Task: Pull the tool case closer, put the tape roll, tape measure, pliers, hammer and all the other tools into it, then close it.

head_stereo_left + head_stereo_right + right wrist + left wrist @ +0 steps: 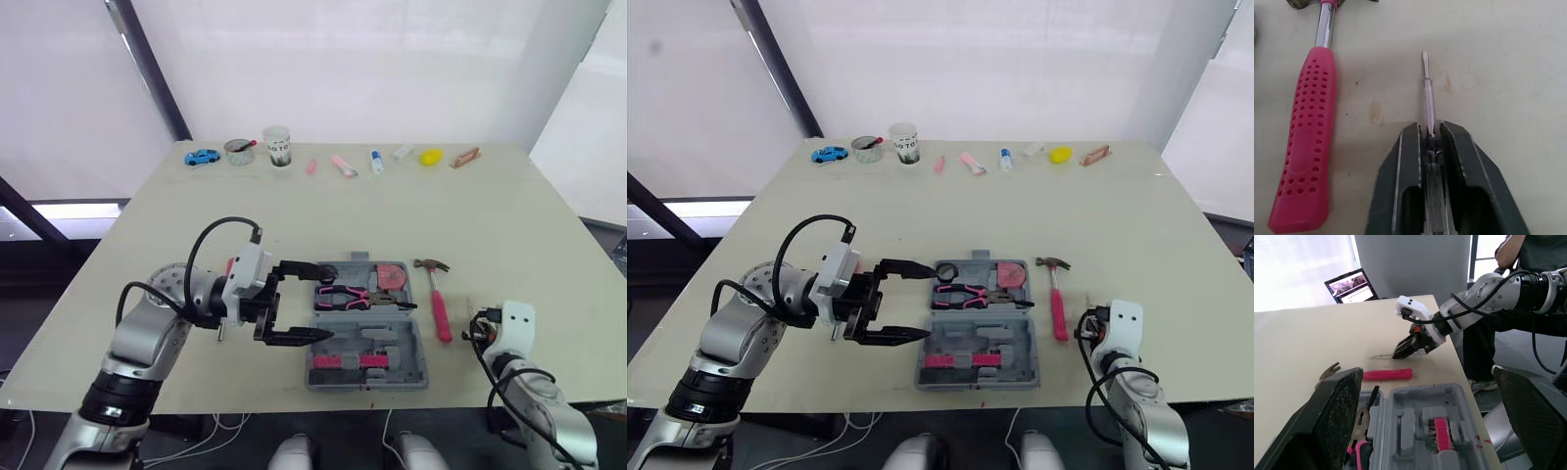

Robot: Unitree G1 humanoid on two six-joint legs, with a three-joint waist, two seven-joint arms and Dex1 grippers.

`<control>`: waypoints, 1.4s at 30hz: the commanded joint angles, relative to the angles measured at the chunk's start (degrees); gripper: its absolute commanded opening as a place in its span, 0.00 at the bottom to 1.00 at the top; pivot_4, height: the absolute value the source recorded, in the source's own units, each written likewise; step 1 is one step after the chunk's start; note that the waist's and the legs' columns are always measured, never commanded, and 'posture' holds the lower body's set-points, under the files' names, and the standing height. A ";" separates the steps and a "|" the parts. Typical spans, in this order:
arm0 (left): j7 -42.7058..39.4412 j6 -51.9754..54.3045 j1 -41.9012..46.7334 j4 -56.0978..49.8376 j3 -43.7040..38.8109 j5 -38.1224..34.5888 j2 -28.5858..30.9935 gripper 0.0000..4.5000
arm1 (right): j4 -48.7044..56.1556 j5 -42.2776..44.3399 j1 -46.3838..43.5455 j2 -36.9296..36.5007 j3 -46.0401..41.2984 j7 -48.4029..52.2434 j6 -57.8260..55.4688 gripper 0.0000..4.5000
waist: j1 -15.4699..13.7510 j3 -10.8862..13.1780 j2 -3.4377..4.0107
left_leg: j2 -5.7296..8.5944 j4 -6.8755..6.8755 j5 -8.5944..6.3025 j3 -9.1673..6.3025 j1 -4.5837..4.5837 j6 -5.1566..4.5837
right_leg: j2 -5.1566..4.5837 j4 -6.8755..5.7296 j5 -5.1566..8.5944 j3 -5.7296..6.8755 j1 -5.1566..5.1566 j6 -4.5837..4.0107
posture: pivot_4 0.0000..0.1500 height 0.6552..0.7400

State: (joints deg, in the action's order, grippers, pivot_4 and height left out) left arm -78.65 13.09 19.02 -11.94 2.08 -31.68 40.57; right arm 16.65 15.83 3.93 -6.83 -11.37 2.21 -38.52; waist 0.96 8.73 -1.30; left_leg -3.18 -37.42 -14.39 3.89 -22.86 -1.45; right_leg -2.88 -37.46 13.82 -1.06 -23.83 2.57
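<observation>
Pale tabletop [294, 215] in front of a white curtain [343, 59]. Misc items are lined up along the far edge: blue toy car [202, 156], cup [278, 145], yellow object [430, 156] and a few small bits I can't ID.

Tool case [419, 362]: grey, lid open flat, sitting at the near edge roughly centre.
- Pliers [353, 294], pink/black handles, lie across the far half.
- Red round item [392, 276] is in the far right pocket and a black round item [350, 270] in the far left pocket. Can't tell what either is.
- Pink-and-grey bit row [348, 360] is in the near half.

Hammer [441, 308]: pink grip, on the tabletop just right of the case and parallel to its side, head toward the far edge. Not in the case.

Left end effector [321, 303]: wide open at the case's left edge. Fingers [299, 265] are spread, one by the far left corner and one by the near half, nothing between them.

Right end effector [1431, 126]: clamped on a thin screwdriver [1428, 93]. The shaft sticks out past the fingertips, flat tip over bare tabletop beside the hammer grip. It sits near the tabletop's near right edge, right of the hammer.

Left wrist view also shows a laptop [1349, 284] and a person [1528, 249] beyond the tabletop.
</observation>
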 commanded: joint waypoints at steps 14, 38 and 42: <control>-0.21 -0.98 -2.44 -2.07 -3.49 -1.17 1.63 1.00 | 10.01 12.39 -1.03 -25.96 -7.35 22.09 -11.73 0.99 | -0.09 0.01 -0.04 | 0.01 -0.01 0.00 -0.01 0.02 0.00 | 0.01 0.01 0.01 0.01 0.02 0.01 | 1.00 1.00; 6.94 3.82 -5.75 -9.40 -6.57 -3.00 2.52 1.00 | -64.00 -33.27 -50.50 -43.18 42.10 81.12 97.73 0.99 | 0.58 0.51 -0.07 | -0.02 -0.09 0.01 0.16 0.04 0.00 | 0.03 0.07 -0.01 -0.13 0.00 0.02 | 1.00 1.00; 8.38 4.98 -7.35 -11.29 -7.40 -3.72 2.98 1.00 | -71.55 -40.60 -55.66 -40.15 46.10 76.03 104.63 0.99 | 0.69 0.60 -0.08 | -0.03 -0.13 0.02 0.16 0.11 0.02 | 0.02 -0.12 0.00 -0.11 0.00 -0.01 | 1.00 1.00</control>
State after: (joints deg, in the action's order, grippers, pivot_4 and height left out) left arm -70.83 17.85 11.87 -20.73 -3.96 -33.96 42.95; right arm -53.29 -22.53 -50.55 -46.60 34.16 79.89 63.57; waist 1.65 9.34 -1.37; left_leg -3.21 -37.57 -14.37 4.05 -22.75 -1.43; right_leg -2.86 -37.62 13.82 -1.17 -23.83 2.55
